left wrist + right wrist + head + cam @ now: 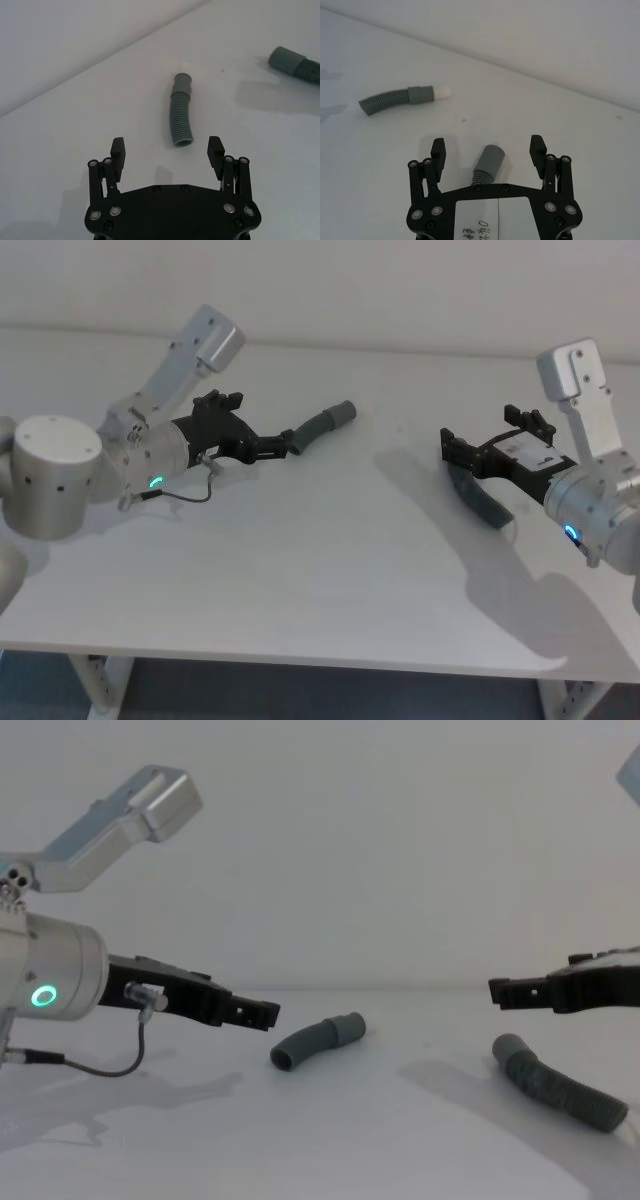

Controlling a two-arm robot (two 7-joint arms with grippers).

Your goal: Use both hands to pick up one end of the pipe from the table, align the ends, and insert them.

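The shorter pipe piece (325, 423) lies on the white table (320, 570), its ribbed end toward my left gripper (272, 445). That gripper is open, just short of the piece (181, 115) and hovering above the table. The piece's pale white tip (443, 92) shows past its grey cuff. The longer piece (485, 502) lies to the right, under my right gripper (450, 448). This gripper is open and hangs above the piece's smooth grey cuff (489, 162) without touching it. In the chest view both pieces (318, 1040) (555, 1085) rest flat on the table.
A plain pale wall stands behind the table. A wide bare stretch of tabletop separates the two pieces. The table's front edge (300, 658) runs close to the robot's body.
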